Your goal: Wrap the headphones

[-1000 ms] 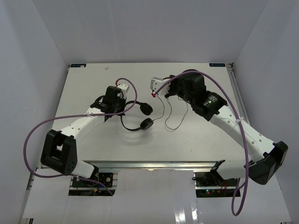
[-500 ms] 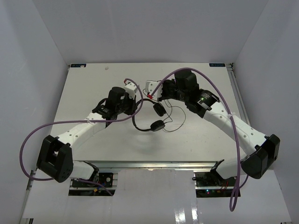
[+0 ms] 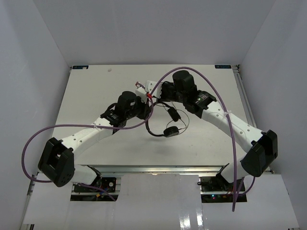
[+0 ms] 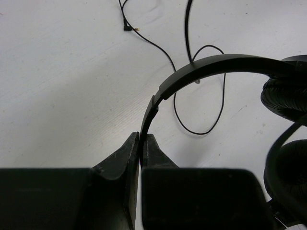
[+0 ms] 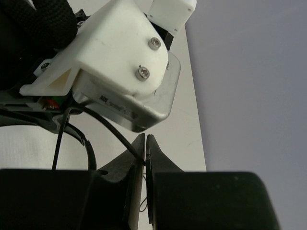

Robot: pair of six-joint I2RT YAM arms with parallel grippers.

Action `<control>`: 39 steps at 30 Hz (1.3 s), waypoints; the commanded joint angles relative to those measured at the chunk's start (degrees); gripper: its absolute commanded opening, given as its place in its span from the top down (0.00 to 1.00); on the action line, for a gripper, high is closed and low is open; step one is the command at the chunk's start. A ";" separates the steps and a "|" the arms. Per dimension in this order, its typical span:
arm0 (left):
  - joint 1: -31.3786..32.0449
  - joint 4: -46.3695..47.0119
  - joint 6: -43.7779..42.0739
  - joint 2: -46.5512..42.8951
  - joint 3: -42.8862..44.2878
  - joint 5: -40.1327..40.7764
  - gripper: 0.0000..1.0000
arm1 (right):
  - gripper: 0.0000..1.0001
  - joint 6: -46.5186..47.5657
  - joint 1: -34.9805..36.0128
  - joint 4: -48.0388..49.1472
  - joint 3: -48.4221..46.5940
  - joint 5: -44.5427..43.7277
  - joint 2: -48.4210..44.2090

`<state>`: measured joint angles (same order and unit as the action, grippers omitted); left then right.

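The black headphones (image 3: 165, 130) hang above the middle of the table, headband (image 4: 206, 66) arched and both padded ear cups (image 4: 287, 98) to its right. My left gripper (image 4: 143, 139) is shut on the middle of the headband and sits just left of the headphones (image 3: 145, 110). My right gripper (image 5: 145, 140) is shut on the thin black cord (image 5: 111, 130), close above the left gripper (image 3: 153, 97). The rest of the cord loops on the table to its small plug (image 4: 128, 28).
The left wrist's white camera mount (image 5: 120, 67) sits right in front of the right fingers. Thick purple arm cables (image 3: 211, 91) arc over both arms. The white table (image 3: 96, 86) ends at grey walls on the left, back and right.
Both arms have swung inward and met near the table's middle. The left carried the headphones rightward. The right came left with the cord, and the cord loop has shortened.
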<state>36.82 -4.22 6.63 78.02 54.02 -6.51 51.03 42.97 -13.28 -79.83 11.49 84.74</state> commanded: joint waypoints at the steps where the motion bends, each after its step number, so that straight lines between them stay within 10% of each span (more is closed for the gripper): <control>1: 2.03 3.69 1.46 -2.70 2.94 -0.78 1.00 | 0.92 -2.26 -1.67 2.82 -1.38 0.90 1.49; 39: 9.14 8.79 6.38 -11.71 2.01 2.08 1.00 | 0.92 -28.57 -19.77 9.06 -6.08 13.38 9.31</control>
<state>45.60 1.33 10.58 70.75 56.18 -4.88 29.39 26.24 -9.01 -84.14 20.02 95.48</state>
